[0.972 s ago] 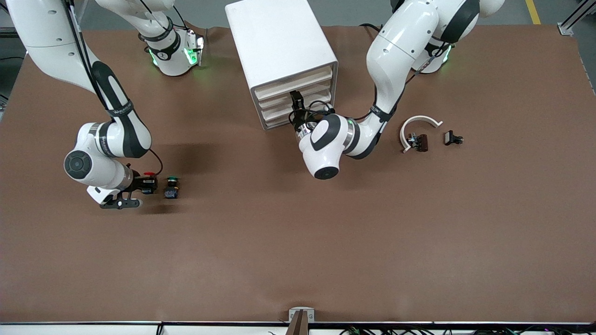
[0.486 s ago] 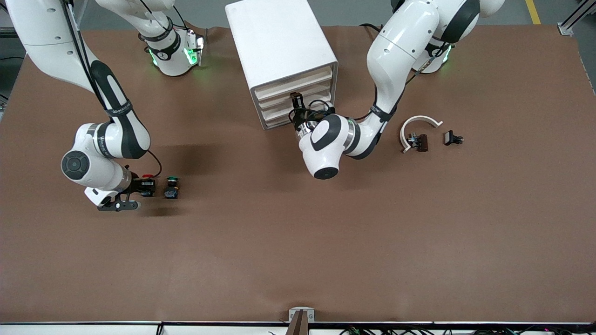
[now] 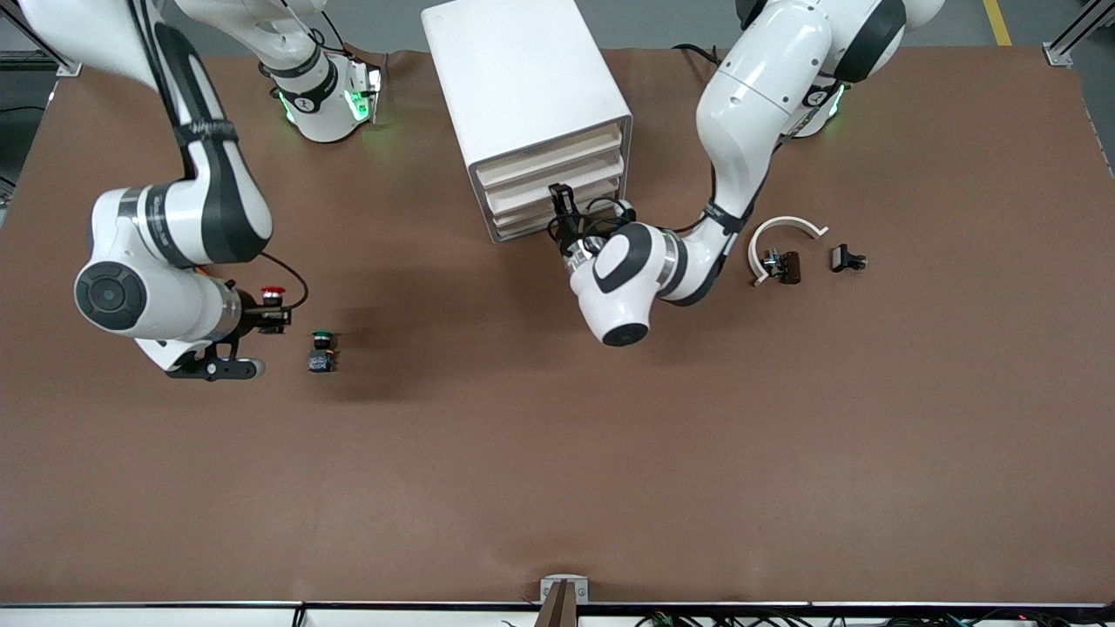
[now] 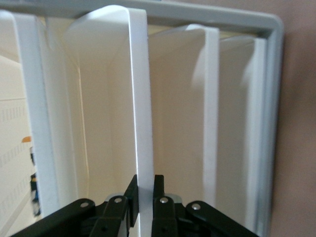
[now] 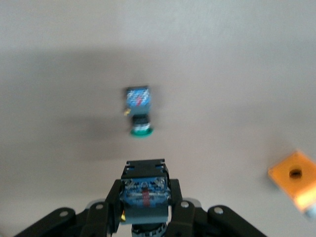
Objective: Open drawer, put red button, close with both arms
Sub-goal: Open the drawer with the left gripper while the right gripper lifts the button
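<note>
Brown tabletop (image 3: 557,453) filled the front view, with the white cabinet (image 3: 523,78) at the edge where the arms' bases stand. At its face, the left gripper (image 3: 562,202) was clamped on the cream front of one drawer (image 3: 557,185) in the stack. Over the tabletop toward the right arm's end, the right gripper (image 3: 266,315) held the red button (image 3: 273,292) lifted clear; the green button (image 3: 321,350) stood on the surface just beside.

From the left wrist, the fingers (image 4: 132,205) pinched the drawer's thin front lip (image 4: 140,113), jaws nearly closed on it.

From the right wrist, the button's blue-and-black body (image 5: 144,193) sat squeezed between closed jaws, above the green button (image 5: 139,112) and an orange block (image 5: 295,178).

Opening appeared to be the step in hand; next likely came a straight pull outward, then carrying the button across to the opened tray.
</note>
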